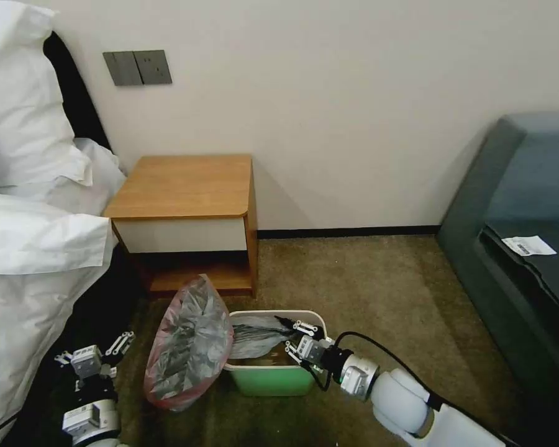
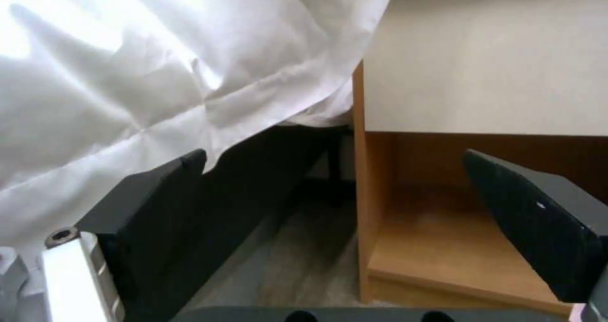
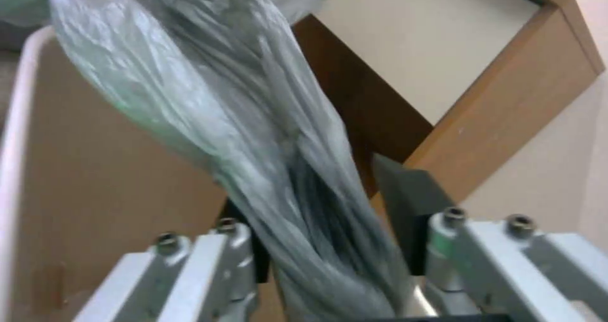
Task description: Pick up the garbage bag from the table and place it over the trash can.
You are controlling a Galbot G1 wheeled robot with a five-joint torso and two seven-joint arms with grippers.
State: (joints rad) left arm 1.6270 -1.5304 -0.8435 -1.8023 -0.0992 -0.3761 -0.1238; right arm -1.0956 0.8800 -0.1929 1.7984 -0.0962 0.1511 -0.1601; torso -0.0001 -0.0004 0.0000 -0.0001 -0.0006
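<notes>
The grey garbage bag [image 1: 189, 344] with its pink-red rim bulges over one side of the green trash can [image 1: 273, 380], between it and the bed. The bag's other end trails into the cream interior. My right gripper [image 1: 295, 339] reaches into the bin and is opening around a gathered strand of the bag [image 3: 253, 122]; in the right wrist view the strand fills the gap between the fingers [image 3: 405, 203]. The table [image 1: 186, 189], a wooden nightstand, stands behind the bin with a bare top. My left gripper [image 1: 93, 351] hangs open low beside the bed, holding nothing.
White bedding [image 1: 31, 248] hangs close to my left arm and shows in the left wrist view [image 2: 158, 75]. A dark grey sofa [image 1: 515, 248] with a paper slip [image 1: 529, 246] stands at the right. Open carpet [image 1: 366, 292] lies between bin and sofa.
</notes>
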